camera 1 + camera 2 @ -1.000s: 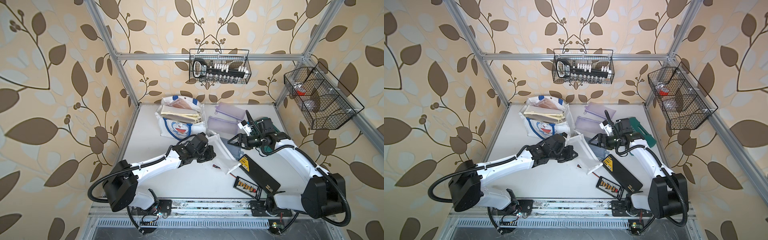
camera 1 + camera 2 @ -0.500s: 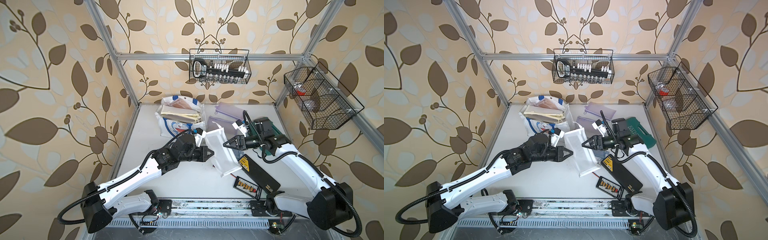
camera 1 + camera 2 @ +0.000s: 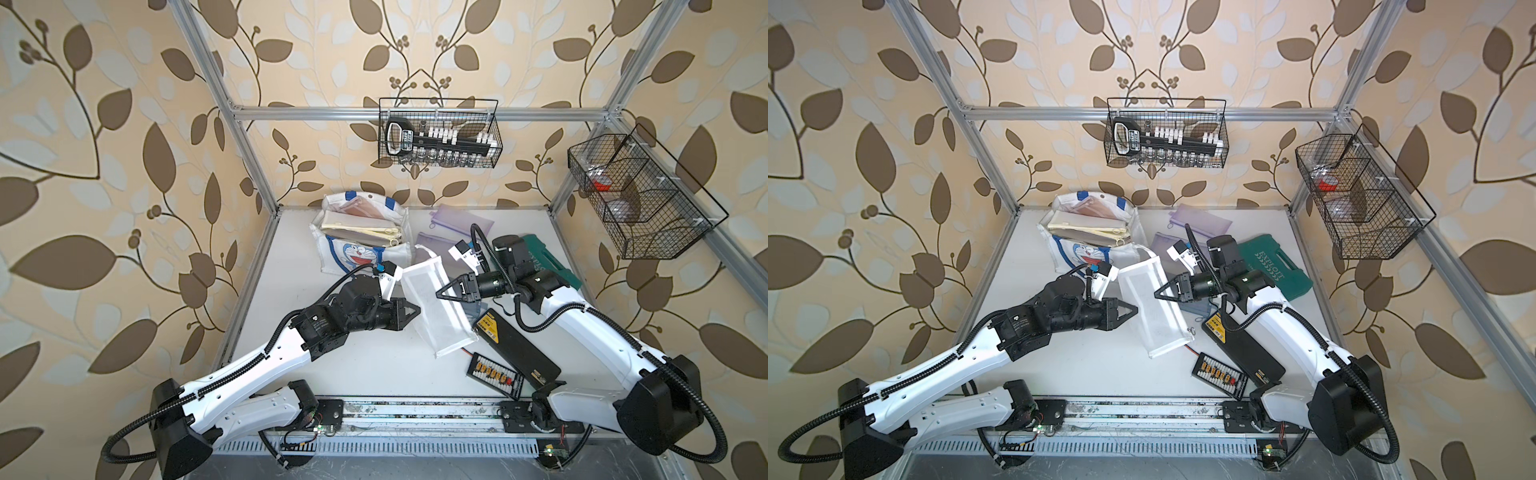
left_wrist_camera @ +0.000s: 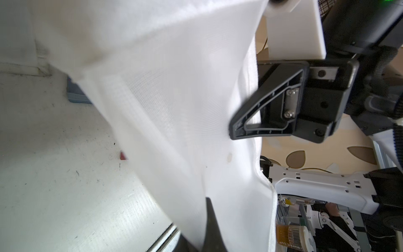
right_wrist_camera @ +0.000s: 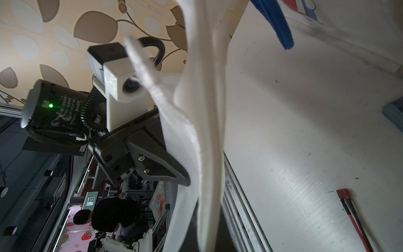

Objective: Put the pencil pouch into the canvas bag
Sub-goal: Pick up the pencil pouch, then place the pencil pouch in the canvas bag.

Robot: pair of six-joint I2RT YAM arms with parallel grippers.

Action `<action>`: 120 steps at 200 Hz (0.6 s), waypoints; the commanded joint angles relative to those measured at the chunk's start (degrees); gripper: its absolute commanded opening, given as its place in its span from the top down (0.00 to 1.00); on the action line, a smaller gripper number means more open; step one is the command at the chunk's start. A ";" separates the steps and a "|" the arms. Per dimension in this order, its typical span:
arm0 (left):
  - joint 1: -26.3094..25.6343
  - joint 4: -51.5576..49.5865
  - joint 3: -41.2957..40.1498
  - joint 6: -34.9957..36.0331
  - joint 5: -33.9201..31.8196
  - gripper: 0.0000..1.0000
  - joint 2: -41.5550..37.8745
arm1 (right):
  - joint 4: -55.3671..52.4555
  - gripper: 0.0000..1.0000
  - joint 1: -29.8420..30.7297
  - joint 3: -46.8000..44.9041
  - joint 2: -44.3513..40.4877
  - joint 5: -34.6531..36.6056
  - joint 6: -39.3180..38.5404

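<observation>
Lettering "EXPLOIT" on green tool case (image 3: 1280, 267).

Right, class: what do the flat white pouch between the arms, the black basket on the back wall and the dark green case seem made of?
Flat white pouch: fine woven mesh fabric, semi-sheer, stitched edging; probably synthetic. Black basket: thin wire grid, likely coated metal. Dark green case: moulded plastic, matt, judging by its lettering and formed handle.
</observation>
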 commanded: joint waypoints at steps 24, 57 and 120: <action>-0.36 -4.42 -0.94 -2.07 -5.26 0.65 -2.42 | -5.68 1.00 1.03 10.25 1.43 4.77 -6.83; -0.36 -12.82 -1.69 -6.18 -10.89 0.13 -3.50 | -14.96 1.00 1.47 25.08 6.72 11.37 -15.43; -0.36 -22.55 -9.98 -16.20 -12.35 0.01 -14.83 | -29.03 1.00 6.11 65.42 25.15 29.40 -29.26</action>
